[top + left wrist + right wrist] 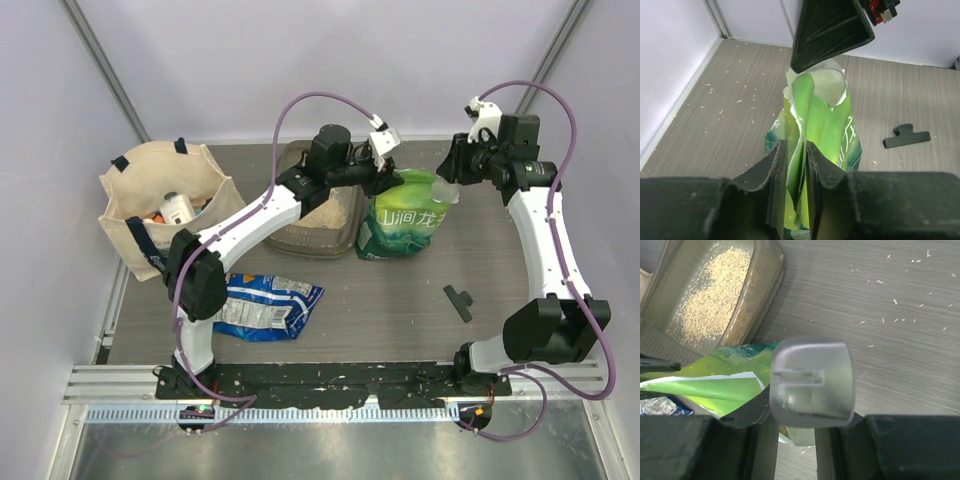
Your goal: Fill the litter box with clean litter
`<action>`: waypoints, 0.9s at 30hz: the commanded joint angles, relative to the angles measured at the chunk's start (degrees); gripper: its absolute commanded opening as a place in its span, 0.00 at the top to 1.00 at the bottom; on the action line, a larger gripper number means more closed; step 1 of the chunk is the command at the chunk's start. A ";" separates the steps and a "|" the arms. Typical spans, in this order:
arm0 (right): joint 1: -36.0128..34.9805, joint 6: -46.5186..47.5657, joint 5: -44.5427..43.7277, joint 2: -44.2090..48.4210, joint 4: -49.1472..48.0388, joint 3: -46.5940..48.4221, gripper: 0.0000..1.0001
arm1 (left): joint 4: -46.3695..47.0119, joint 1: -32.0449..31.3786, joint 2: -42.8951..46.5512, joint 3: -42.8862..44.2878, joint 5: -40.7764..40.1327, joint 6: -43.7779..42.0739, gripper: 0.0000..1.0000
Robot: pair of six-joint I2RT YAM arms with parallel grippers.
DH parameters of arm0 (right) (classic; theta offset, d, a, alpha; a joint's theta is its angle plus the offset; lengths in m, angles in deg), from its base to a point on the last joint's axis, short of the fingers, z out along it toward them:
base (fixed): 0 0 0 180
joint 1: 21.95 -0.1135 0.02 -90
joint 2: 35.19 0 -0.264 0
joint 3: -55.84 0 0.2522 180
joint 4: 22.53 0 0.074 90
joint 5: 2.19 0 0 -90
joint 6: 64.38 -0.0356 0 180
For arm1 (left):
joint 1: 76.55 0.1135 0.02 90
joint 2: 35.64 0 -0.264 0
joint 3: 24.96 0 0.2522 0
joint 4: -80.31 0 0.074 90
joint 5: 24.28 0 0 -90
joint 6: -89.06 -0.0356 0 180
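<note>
The green-and-white bag (405, 220) stands upright just right of the litter box (300, 240), a smoky translucent tray. A layer of tan clean litter (715, 295) lies in the litter box (771, 275). My left gripper (796, 170) is shut on the top edge of the bag (822, 120), with green film pinched between its pads. My left gripper (385, 178) reaches over the tray and hides part of it. My right gripper (795, 445) is shut on a translucent whitish plastic scoop (812, 382), held over the bag's torn mouth (700, 385). In the top view, my right gripper (455, 175) is at the bag's right side.
A beige tote bag (165, 205) with items inside stands at the back left. A blue crinkly packet (265, 305) lies flat near the left arm's base. A black clip (459, 301) lies on the table to the right (906, 136). Stray granules dot the tabletop.
</note>
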 commanded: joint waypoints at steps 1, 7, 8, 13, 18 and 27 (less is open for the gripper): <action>-0.17 -4.97 -1.11 4.77 -5.90 -4.53 0.99 | -0.65 -0.70 0.13 2.82 2.67 0.41 0.80; -0.17 -14.29 -10.53 11.97 -15.66 -17.19 0.99 | -7.59 -0.79 0.31 5.62 4.08 0.68 1.00; -0.26 -14.92 -12.37 13.73 -19.15 -19.57 0.99 | -9.26 -0.79 0.39 5.98 4.17 0.59 1.00; -0.26 -16.42 -15.99 19.89 -27.35 -31.79 0.99 | -14.19 -0.70 -0.75 9.92 4.08 1.63 1.00; -0.78 -13.96 -16.08 18.58 -29.03 -33.65 0.99 | -14.20 -0.70 -1.45 11.08 3.56 3.57 1.00; -7.46 -15.45 -17.84 10.32 -29.38 -33.83 0.99 | -8.31 -0.70 -1.28 10.73 2.68 6.91 1.00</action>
